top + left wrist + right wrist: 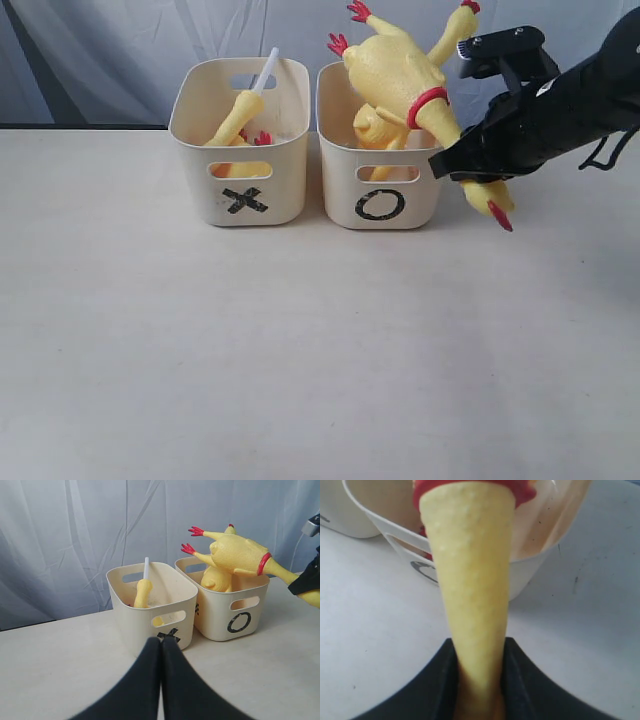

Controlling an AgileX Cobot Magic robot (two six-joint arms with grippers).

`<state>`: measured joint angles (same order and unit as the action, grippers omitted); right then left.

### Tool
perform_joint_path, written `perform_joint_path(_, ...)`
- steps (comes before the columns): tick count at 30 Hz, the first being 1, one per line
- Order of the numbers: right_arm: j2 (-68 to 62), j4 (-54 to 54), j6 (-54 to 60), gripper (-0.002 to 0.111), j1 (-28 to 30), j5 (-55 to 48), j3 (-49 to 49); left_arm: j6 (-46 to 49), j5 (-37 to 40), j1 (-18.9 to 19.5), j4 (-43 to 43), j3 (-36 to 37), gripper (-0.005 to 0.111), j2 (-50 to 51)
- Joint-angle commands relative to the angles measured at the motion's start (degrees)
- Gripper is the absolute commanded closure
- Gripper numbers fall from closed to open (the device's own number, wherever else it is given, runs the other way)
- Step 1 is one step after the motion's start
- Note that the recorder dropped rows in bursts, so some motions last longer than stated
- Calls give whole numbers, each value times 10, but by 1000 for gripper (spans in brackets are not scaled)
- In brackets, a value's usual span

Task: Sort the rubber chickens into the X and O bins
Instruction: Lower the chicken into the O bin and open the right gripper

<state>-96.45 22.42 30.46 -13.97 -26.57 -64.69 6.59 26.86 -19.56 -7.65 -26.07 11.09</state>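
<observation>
While a whole chicken (395,70) hangs over the O bin (338,190), the drop is in hand.
Exterior: the right gripper (463,162) clamps its neck, head outside the rim; next, I judge, shift inward and release. The X bin (200,190) holds the tubed neck (243,112). Left wrist: the left gripper (160,645) is closed, empty, over the beige table (50,670) before a grey curtain (60,540). Right wrist: jaws pinch the neck.

Elevated frontal exterior and low left wrist, sharing the bins (285,195)
</observation>
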Motion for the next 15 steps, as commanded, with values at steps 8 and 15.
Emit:
perform_joint_path(8,-32,1,-5,109,2,31,-2,0,-1,0,2,4,107,-5)
perform_joint_path(15,-33,1,2,109,2,37,-2,0,-1,0,2,4,107,-5)
